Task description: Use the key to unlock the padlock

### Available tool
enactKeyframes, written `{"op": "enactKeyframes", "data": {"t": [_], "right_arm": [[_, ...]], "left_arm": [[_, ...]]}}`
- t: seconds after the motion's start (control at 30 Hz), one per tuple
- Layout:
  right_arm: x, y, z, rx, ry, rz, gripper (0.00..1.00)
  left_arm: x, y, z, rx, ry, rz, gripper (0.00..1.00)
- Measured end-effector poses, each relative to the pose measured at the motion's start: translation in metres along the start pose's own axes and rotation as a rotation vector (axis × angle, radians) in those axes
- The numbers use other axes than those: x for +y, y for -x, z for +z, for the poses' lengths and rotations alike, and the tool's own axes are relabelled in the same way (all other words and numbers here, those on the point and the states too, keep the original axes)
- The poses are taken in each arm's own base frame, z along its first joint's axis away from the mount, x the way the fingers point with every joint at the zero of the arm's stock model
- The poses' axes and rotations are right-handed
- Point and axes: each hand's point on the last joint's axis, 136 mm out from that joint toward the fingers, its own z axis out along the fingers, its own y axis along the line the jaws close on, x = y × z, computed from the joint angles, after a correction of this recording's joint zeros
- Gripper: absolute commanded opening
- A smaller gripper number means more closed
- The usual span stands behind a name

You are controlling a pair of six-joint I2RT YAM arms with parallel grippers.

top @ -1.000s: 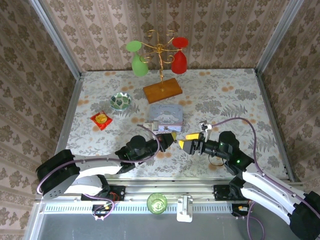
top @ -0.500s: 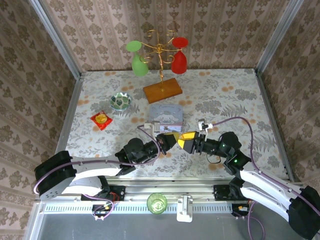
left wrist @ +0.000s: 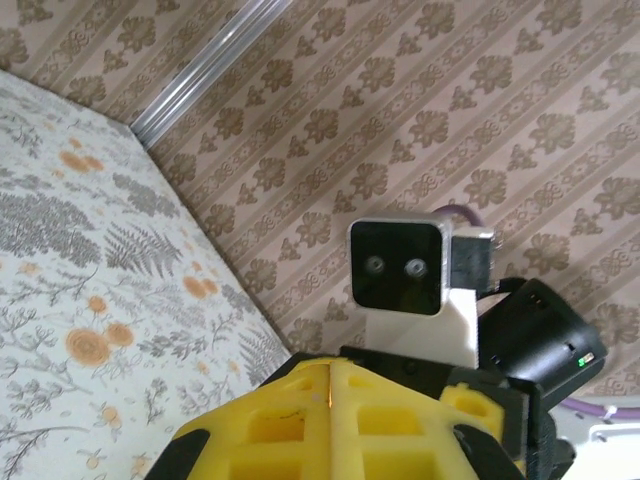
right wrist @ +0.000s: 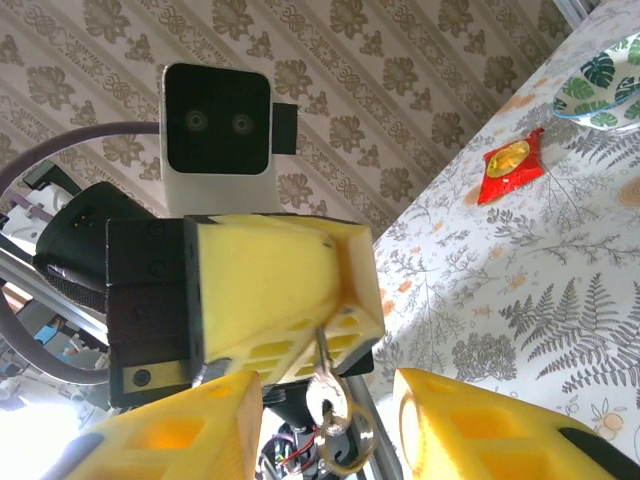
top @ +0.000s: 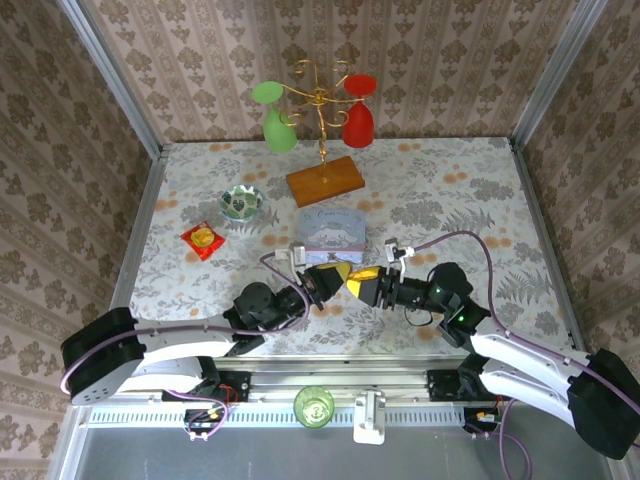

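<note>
We see the left gripper [top: 336,273] clamped on the key [right wrist: 326,398], which dangles with its ring [right wrist: 346,456], and the right gripper [top: 361,282] spread open either side of it, not touching, so an off-line close could knock the thinly pinched key loose or nip the ring instead.
</note>
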Motion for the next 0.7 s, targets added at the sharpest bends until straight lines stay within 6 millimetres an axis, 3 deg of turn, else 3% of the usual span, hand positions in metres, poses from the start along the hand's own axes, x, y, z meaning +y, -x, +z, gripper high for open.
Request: {"op": "enactKeyframes", "data": {"t": [0.7], "right_arm": [[0.005,0.003,0.005,-0.032,0.052,0.038,0.20]], "left_arm": [[0.002,0.012,0.004,-0.058,-0.017,0.000,0.00]]}}
